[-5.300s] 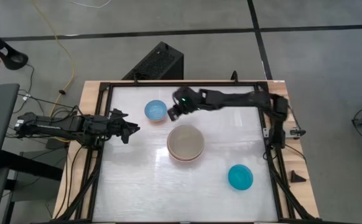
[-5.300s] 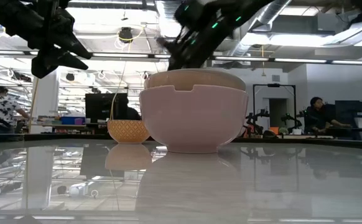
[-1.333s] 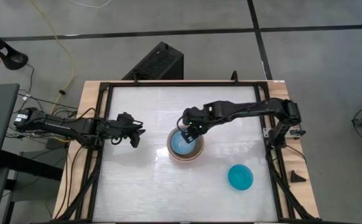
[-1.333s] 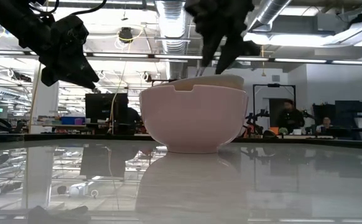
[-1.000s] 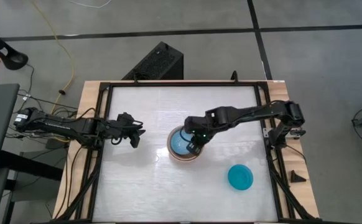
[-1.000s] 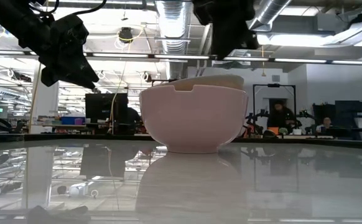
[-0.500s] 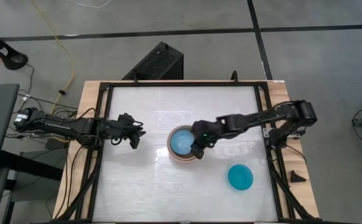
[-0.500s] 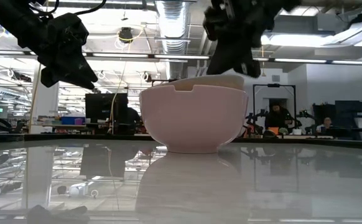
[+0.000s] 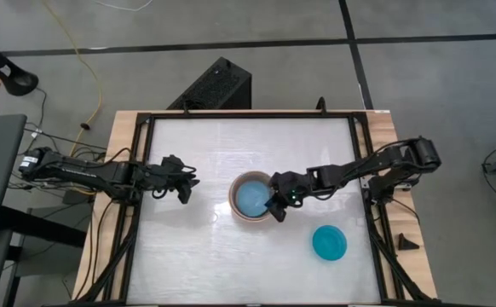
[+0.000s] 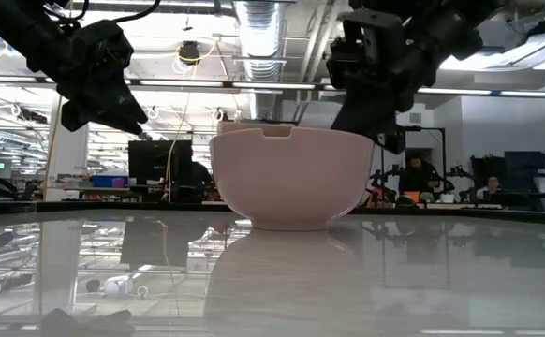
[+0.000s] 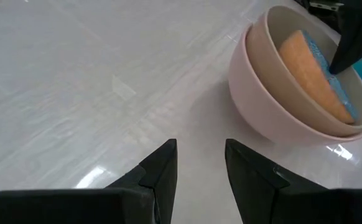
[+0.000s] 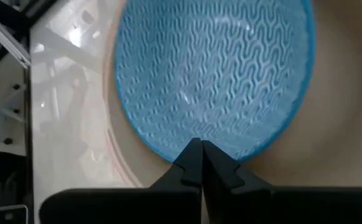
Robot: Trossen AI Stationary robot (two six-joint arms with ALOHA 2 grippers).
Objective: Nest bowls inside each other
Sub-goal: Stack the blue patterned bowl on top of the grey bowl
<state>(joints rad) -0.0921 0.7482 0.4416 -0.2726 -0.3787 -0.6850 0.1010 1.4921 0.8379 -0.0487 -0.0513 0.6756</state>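
A salmon-pink bowl [image 10: 291, 178] stands on its base at the table's middle. A grey-beige bowl [image 11: 274, 43] is nested in it. The light blue bowl [image 9: 251, 198] lies inside that one, tipped in the left wrist view so its orange outer wall [image 11: 305, 71] shows. My right gripper [image 12: 201, 154] is shut at this bowl's rim, on the stack's near-right side [image 9: 273, 209]. A teal bowl [image 9: 329, 243] sits alone toward the near right. My left gripper [image 11: 199, 162] hovers open, left of the stack [image 9: 185, 189]. My right gripper sets its shut fingertips [image 12: 196, 163] on the light blue bowl's rim [image 12: 187, 146], on the side toward the table's near-right. The fingers slant down from the right. The bowl lies inside the grey-beige bowl, tipped, with that rim side low [image 11: 339, 78].
A black frame [image 9: 146, 170] borders the white table top. Bare table lies left of the stack and along the far edge. A dark box [image 9: 218, 85] stands beyond the far edge. People and desks show in the room behind.
My right gripper has sunk and moved from beyond the stack toward its near-right rim, tipping further downward. The grey-beige bowl's rim, which stood above the pink rim in the low view, has dropped level with it.
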